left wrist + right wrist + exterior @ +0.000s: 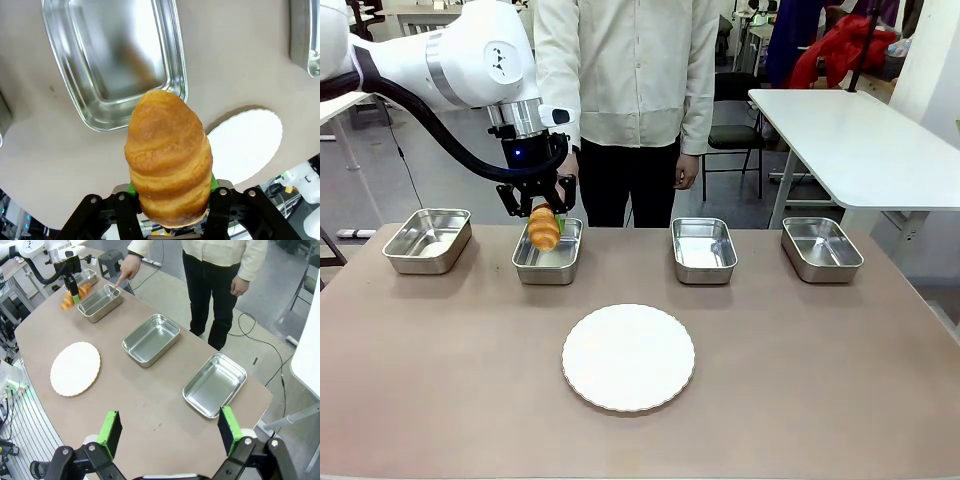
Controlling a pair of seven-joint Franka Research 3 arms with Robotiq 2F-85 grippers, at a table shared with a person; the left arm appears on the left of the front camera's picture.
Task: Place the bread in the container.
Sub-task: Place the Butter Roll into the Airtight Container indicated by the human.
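1. Left claw (544, 215) is pinching the bread (544, 227), a golden-brown croissant hanging point-down between the green pads. In the left wrist view the bread (168, 160) stands up out of the claw (170, 207), ridges running across it, with the fingers clamped on either side of its lower end.
2. The bread is up in the air, not touching anything. From the front it hangs over the container (548, 252), the second steel tray from the robot's left. In the left wrist view that container (114, 60) sits just past the croissant's tip, with nothing in it.
3. Right claw (170, 432) is spread wide, nothing between its green pads, hovering high above the tabletop (800, 360).
4. Four shiny steel trays sit in a row along the far side of the tabletop. A round white scallop-edged plate (628, 357) lies nearer the robot, about the middle, bare.
5. A person in a cream shirt stands at the far edge. In the right wrist view one hand (125, 274) points a finger down at the rim of the container, while the other hand (239, 286) hangs at their side.
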